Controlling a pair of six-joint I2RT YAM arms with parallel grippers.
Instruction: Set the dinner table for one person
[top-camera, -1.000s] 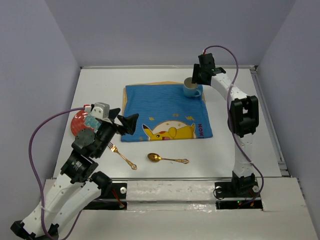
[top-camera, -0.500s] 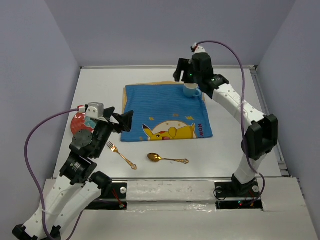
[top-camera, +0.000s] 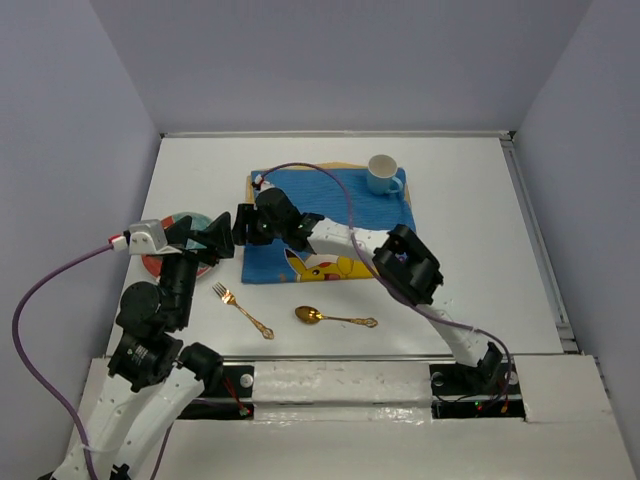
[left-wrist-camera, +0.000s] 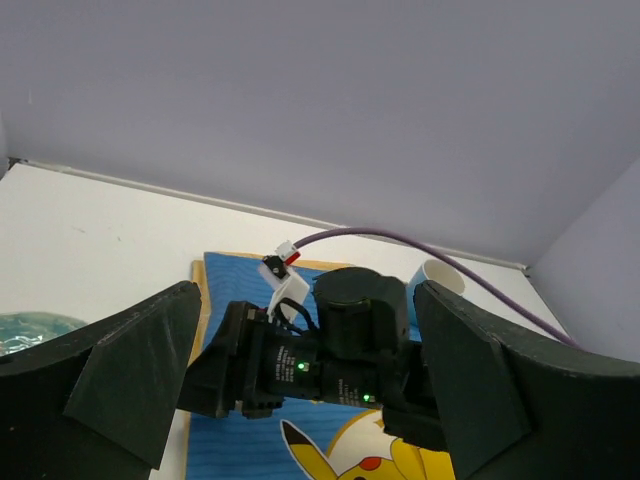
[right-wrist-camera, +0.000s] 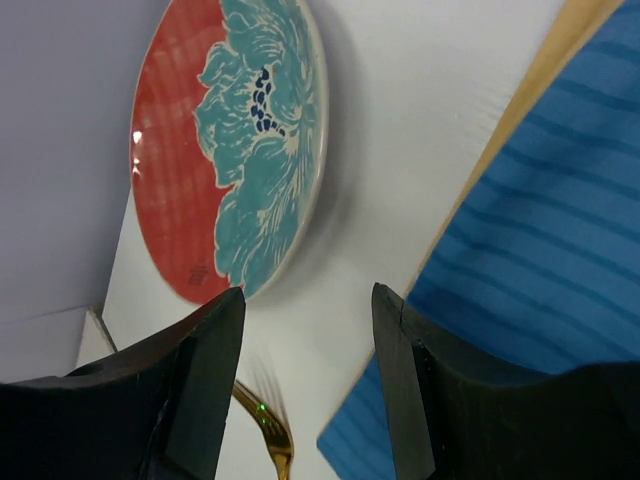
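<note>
On large matte white dinner table (top-camera: 480, 230): blue cartoon-print cloth placemat (top-camera: 330, 195), white mug (top-camera: 381, 174) on its far-right corner, apparently placed. Red-and-teal floral plate (right-wrist-camera: 235, 140), gold fork (top-camera: 243, 311) and gold spoon (top-camera: 335, 318) off mat, likely outstanding. Left gripper (top-camera: 205, 238), right gripper (right-wrist-camera: 305, 300): fingers apart, empty.

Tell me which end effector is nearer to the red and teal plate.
Right. The right end effector hangs low beside the plate, near the rim facing the placemat; the left end effector is much higher above the table.
</note>
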